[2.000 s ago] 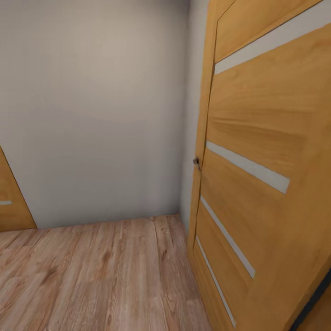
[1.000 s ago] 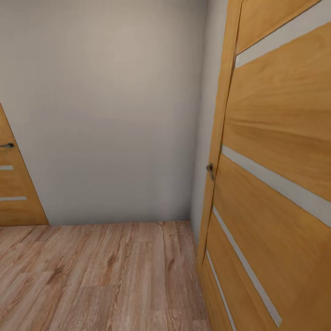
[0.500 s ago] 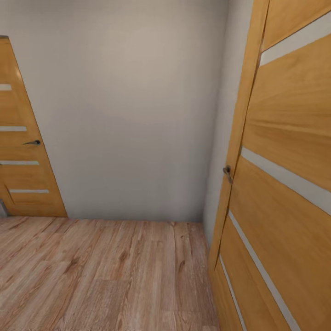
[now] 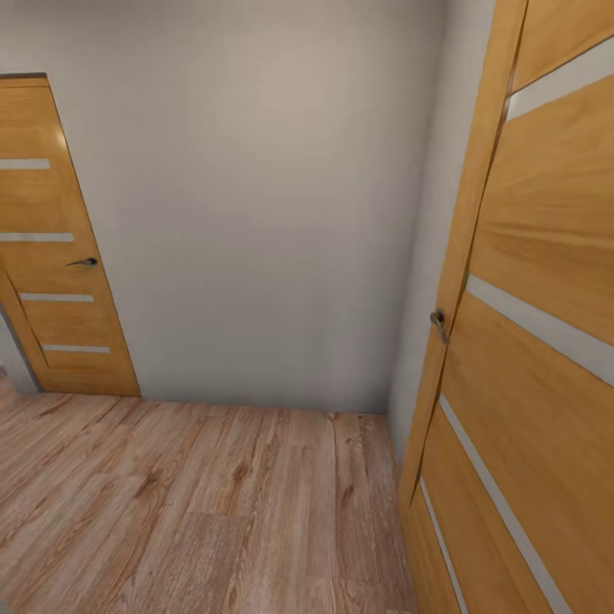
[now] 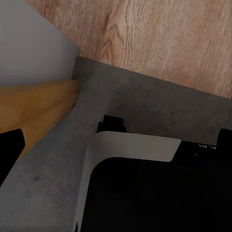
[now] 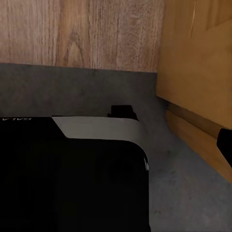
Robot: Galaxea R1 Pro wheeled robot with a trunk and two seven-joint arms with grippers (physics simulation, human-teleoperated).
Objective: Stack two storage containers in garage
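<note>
I face a grey wall (image 4: 256, 213) with a wooden door (image 4: 546, 341) at 3 o'clock, another door (image 4: 51, 256) at 9, plank floor (image 4: 213, 512) below; I cannot tell either tool's state.

The wall (image 4: 264, 213) stands straight ahead. Left of the wall is a door (image 4: 55, 247); right of the wall, much nearer, is an open door (image 4: 529, 341) with its handle (image 4: 438, 324) on the edge beside the wall. The plank floor (image 4: 205, 512) lies before the wall
</note>
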